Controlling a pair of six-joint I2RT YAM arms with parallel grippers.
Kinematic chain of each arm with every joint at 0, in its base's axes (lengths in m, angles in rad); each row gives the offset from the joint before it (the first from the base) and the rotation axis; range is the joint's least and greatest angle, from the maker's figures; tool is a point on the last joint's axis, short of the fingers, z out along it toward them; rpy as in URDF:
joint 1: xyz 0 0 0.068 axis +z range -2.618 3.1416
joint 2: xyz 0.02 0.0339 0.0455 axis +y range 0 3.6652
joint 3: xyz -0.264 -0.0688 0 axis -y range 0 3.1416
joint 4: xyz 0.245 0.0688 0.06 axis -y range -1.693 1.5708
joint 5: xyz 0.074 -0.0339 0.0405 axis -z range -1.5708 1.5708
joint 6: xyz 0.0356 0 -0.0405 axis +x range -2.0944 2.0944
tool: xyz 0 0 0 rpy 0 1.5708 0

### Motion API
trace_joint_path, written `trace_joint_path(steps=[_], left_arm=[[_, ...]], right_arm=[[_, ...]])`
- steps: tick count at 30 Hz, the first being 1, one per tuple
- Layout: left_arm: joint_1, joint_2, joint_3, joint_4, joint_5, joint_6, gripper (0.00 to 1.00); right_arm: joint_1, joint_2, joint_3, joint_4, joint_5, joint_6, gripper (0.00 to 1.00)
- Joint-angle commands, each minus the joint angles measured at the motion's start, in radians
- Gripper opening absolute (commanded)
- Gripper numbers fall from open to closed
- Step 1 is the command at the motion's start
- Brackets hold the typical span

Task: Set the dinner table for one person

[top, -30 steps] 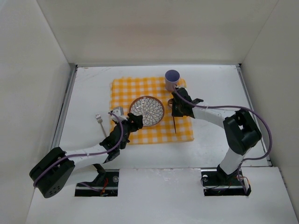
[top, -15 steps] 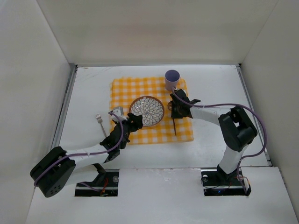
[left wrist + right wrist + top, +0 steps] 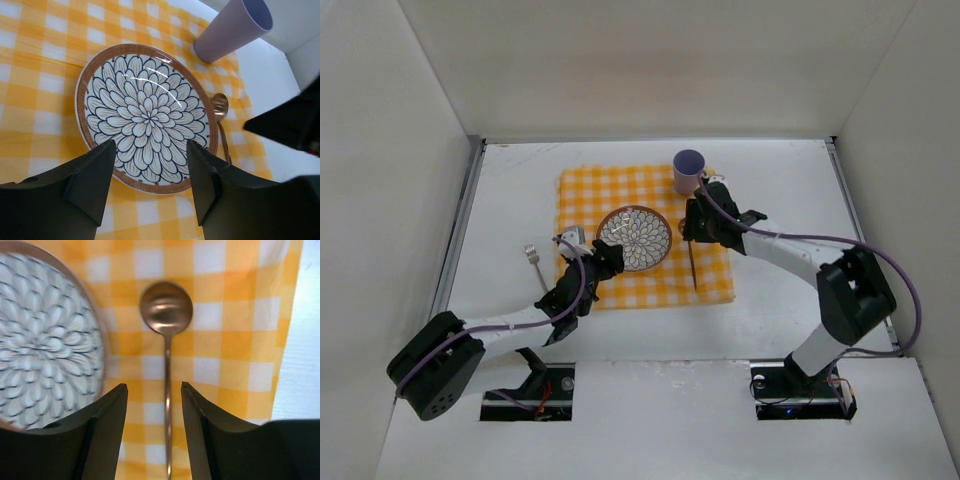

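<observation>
On the white dinner table (image 3: 780, 180) lies a yellow-checked cloth (image 3: 582, 195) with a flower-patterned plate (image 3: 634, 238) in its middle. A copper spoon (image 3: 693, 268) lies flat on the cloth to the right of the plate. My right gripper (image 3: 696, 228) hovers over the spoon's bowl end. In the right wrist view the spoon (image 3: 166, 310) has its handle running between the open fingers of the gripper (image 3: 154, 405) without touching them. My left gripper (image 3: 604, 257) is open at the plate's near-left rim; the plate (image 3: 147, 115) fills the left wrist view ahead of the gripper (image 3: 151, 172).
A lilac cup (image 3: 689, 170) stands upright at the cloth's far right corner, close behind my right gripper. A silver fork (image 3: 534, 262) lies on the bare table left of the cloth, beside my left arm. Enclosure walls ring the table.
My right gripper has opened and let go of the spoon, which now lies on the cloth. The right arm has shifted. My left gripper has narrowed slightly.
</observation>
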Motion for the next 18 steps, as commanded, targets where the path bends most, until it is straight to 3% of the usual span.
trace_joint_path(steps=[1, 3, 5, 8, 14, 18], left_arm=[[0.031, -0.005, 0.060, -0.021, -0.015, 0.038, 0.53], [0.060, -0.028, 0.086, -0.118, -0.009, 0.027, 0.46], [0.099, -0.081, 0.120, -0.266, 0.007, -0.002, 0.36], [0.162, -0.190, 0.164, -0.521, 0.019, -0.051, 0.32], [0.326, -0.247, 0.240, -0.936, 0.010, -0.060, 0.33], [0.426, -0.189, 0.229, -1.002, 0.050, -0.089, 0.33]], right_arm=[[-0.002, -0.130, -0.036, 0.096, 0.021, -0.011, 0.54], [-0.002, -0.179, -0.088, 0.153, 0.027, 0.002, 0.47], [-0.003, -0.222, -0.144, 0.223, 0.039, 0.026, 0.31], [0.000, -0.249, -0.195, 0.314, 0.046, 0.032, 0.15], [0.066, -0.279, -0.286, 0.423, 0.076, 0.089, 0.14], [0.023, -0.279, -0.339, 0.472, 0.064, 0.137, 0.14]])
